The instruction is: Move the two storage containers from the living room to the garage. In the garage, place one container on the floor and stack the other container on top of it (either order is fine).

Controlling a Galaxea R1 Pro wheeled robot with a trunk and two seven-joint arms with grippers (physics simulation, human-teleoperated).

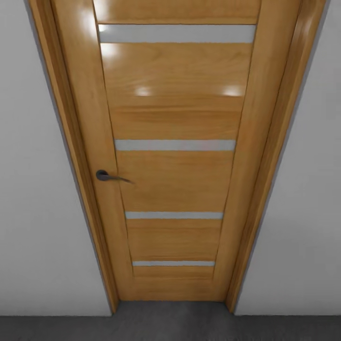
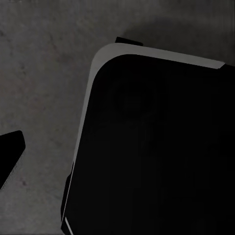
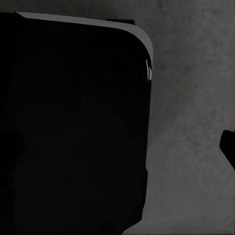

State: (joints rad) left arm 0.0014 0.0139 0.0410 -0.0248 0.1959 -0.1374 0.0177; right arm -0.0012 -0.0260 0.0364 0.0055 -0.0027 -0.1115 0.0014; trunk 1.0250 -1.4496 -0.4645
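Door (image 1: 175, 180): honey-toned wood, visible grain, glossy varnish with bright light reflections. Inset strips (image 1: 175, 145): frosted, matt grey-white, glass-like. Door frame (image 1: 272, 166): same varnished wood. Lever handle (image 1: 110, 177): dark metal, satin sheen. Walls (image 1: 33, 189): plain white-grey, matt, smooth. Floor (image 2: 39, 88): dark grey concrete, matt, faintly mottled. Robot base (image 2: 156, 147): black, smooth, matt, pale grey edge.

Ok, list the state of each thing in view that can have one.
Door: shut, flush in its frame.
Handle: level, not pressed down.
Floor: dark grey, bare in front of the door.
Robot base: standing on the dark floor, seen from both wrist views.
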